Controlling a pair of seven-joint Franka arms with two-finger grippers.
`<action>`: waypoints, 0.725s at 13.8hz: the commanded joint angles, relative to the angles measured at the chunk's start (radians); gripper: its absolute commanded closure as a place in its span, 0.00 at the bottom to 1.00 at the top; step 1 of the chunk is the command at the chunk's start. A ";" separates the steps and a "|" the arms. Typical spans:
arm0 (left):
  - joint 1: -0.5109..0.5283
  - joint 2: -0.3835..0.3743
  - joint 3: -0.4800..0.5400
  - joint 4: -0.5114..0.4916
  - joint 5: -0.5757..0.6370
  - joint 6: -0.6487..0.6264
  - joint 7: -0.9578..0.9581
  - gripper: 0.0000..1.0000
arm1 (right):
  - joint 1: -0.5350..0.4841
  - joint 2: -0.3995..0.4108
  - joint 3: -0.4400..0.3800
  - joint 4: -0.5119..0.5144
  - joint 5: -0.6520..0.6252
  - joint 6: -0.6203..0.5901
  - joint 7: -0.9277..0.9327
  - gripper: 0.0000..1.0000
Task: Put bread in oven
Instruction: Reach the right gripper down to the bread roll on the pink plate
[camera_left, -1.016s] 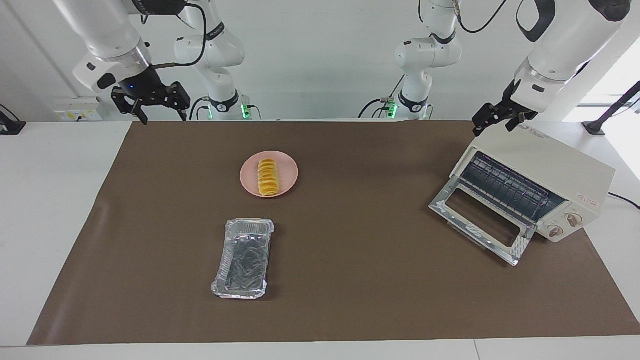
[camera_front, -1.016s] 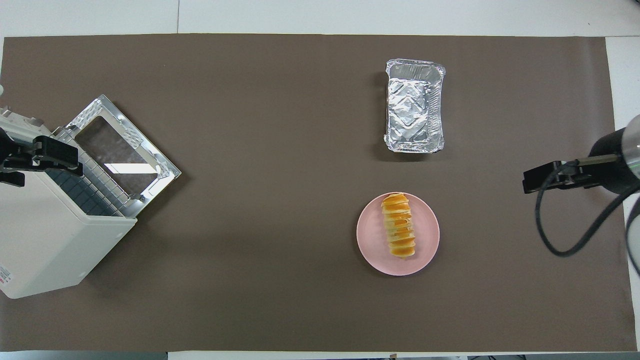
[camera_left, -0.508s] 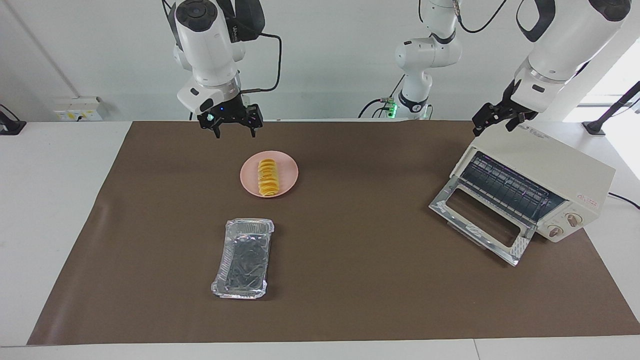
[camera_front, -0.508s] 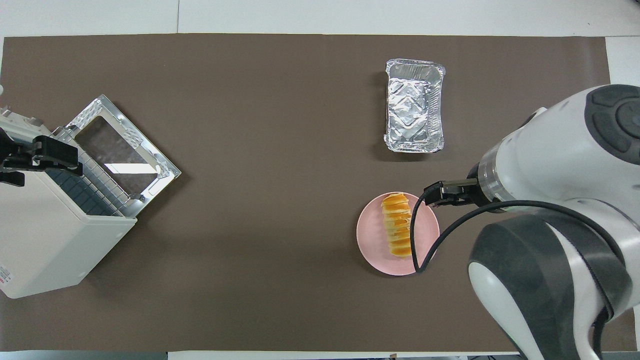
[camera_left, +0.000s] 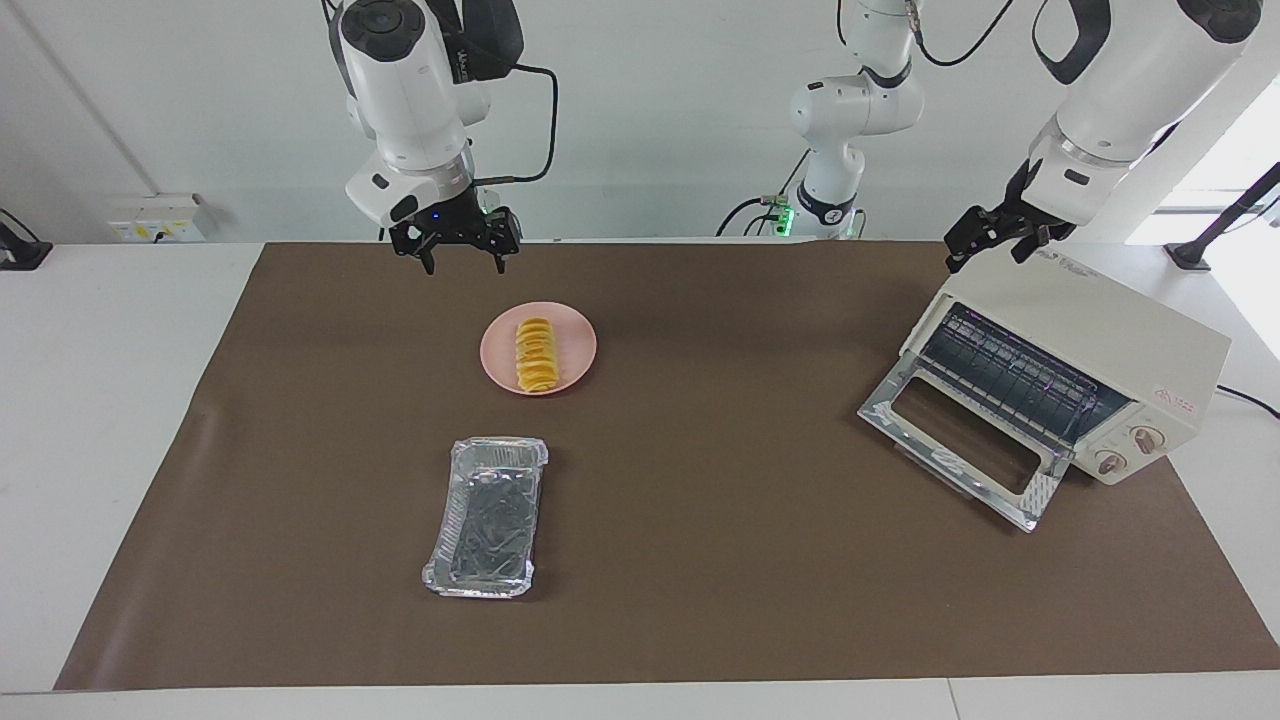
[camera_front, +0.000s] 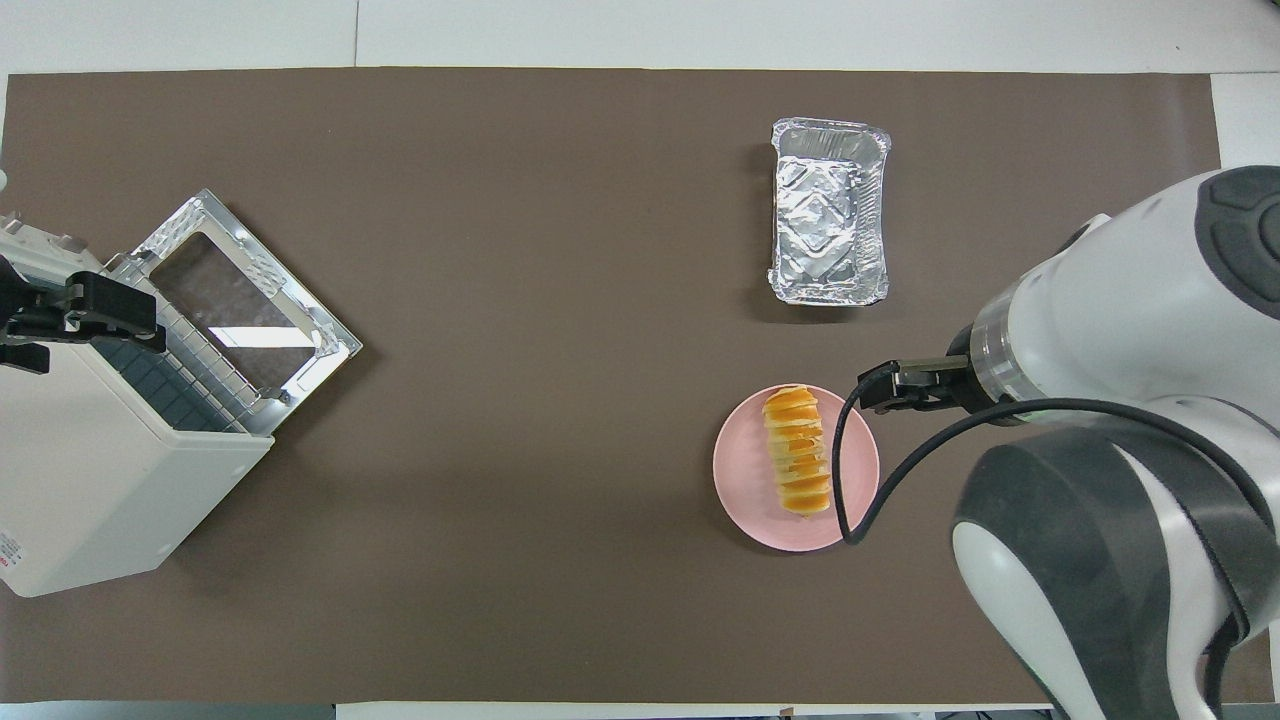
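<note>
At the centre of the facing view, the bread (camera_left: 537, 354) lies untouched on the pink plate (camera_left: 576, 348), so I have every step left; the oven (camera_left: 1085, 362) at the frame's right stands with its door down. My right tool (camera_left: 458, 247), jaws wide and empty, hangs at upper left; my left tool (camera_left: 992, 238), also wide, waits over the oven. The overhead view hides the right tool's height, which only the facing view shows.
</note>
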 joint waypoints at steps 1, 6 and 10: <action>0.007 -0.015 0.000 -0.009 -0.008 -0.008 0.008 0.00 | 0.003 0.018 0.002 -0.016 0.009 0.050 0.052 0.00; 0.007 -0.015 0.000 -0.009 -0.008 -0.008 0.008 0.00 | 0.112 0.093 0.002 -0.053 0.009 0.139 0.216 0.00; 0.007 -0.015 0.000 -0.009 -0.008 -0.008 0.008 0.00 | 0.112 0.083 0.002 -0.145 0.009 0.197 0.221 0.00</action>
